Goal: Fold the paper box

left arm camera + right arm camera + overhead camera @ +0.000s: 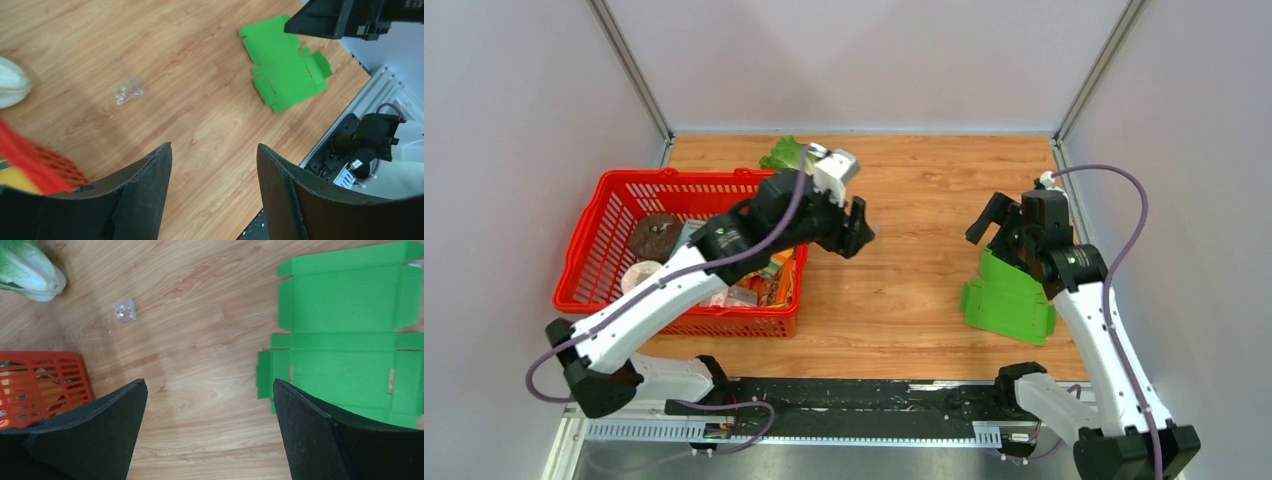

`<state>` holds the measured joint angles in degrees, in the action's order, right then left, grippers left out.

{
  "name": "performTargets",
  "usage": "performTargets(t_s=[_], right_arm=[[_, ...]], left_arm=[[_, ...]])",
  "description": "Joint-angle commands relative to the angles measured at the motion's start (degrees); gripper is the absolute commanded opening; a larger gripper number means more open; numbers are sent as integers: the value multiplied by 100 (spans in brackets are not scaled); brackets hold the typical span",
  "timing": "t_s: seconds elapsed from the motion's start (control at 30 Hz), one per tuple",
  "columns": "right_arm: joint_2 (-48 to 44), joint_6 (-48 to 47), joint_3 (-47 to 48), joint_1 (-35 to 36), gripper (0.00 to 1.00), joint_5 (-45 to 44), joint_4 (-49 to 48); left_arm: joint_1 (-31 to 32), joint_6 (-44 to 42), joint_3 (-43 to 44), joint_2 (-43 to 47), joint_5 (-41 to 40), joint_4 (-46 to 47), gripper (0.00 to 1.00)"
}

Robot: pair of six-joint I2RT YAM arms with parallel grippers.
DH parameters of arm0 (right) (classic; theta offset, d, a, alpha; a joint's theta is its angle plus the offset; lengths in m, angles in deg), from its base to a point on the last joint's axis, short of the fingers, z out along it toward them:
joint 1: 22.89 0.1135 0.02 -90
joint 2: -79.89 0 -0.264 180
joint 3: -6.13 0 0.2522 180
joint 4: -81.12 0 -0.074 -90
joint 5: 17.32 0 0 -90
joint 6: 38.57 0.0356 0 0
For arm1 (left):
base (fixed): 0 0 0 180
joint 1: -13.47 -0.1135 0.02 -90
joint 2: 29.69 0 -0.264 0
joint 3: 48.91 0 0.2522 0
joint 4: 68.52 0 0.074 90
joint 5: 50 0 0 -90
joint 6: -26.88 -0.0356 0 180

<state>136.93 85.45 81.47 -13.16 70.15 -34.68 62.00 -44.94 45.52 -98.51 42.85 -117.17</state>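
The left end effector (214, 149) and right end effector (209, 383) gape wide, empty; one paper box (345, 305) lies flat.

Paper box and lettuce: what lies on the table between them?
Only a small clear plastic bag lies between the lettuce and the paper box, apart from both; the left wrist view shows it.

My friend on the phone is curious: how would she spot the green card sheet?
On the wooden table, near its right edge, lies the paper box. It is a bright green card sheet cut with flaps, unlike the pale leafy lettuce by the back wall.
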Motion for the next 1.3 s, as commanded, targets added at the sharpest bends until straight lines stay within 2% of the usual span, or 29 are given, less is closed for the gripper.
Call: performTargets(t_s=[0.0, 0.13, 0.23, 0.27, 0.37, 0.47, 0.6, 0.73, 0.83, 0.97, 1.13, 1.23, 1.27], right_arm=[[-895, 33, -575, -7, 100, -1193, -296], [-835, 192, -1007, -340, 100, -1786, -166], [-344, 376, -1270, -1225, 100, -1340, -192], [-255, 456, -1324, -1611, 100, -1356, -218], [-53, 684, -1543, -2184, 100, -1401, -393], [202, 798, -1588, -2493, 100, -1617, -596], [817, 940, -1483, -2783, 100, -1918, -797], [1589, 650, -1325, -3293, 100, -1708, -1123], [1968, 510, -1201, -3425, 100, -1752, -1273], [2400, 167, -1306, -3391, 100, -920, -1544], [2154, -70, -1798, -2813, 100, -355, -1861], [1882, -71, -2035, -2504, 100, 251, -2064], [1812, 33, -2184, -2425, 100, 714, -2212]], left_arm=[[980, 142, -33, -674, -1303, 782, 70], [1630, 204, 125, -1370, -1647, 914, 65], [2053, -33, 160, -1617, -1753, 1081, 65], [2133, -129, 143, -1635, -1753, 1090, 65], [2274, -174, -154, -1539, -1526, 1247, 65], [2292, -165, -654, -1205, -1332, 1528, 65], [2292, -174, -1490, -259, -1427, 1881, 66], [2292, -244, -1993, 508, -1717, 1602, 67], [2292, -227, -2160, 957, -1911, 1311, 67], [2292, -130, -2581, 1685, -2034, 1362, 67], [2292, -130, -2749, 2083, -2210, 1249, 69], [2292, -165, -2687, 2100, -2280, 1099, 69], [2292, -165, -2687, 2092, -2298, 1099, 69]])
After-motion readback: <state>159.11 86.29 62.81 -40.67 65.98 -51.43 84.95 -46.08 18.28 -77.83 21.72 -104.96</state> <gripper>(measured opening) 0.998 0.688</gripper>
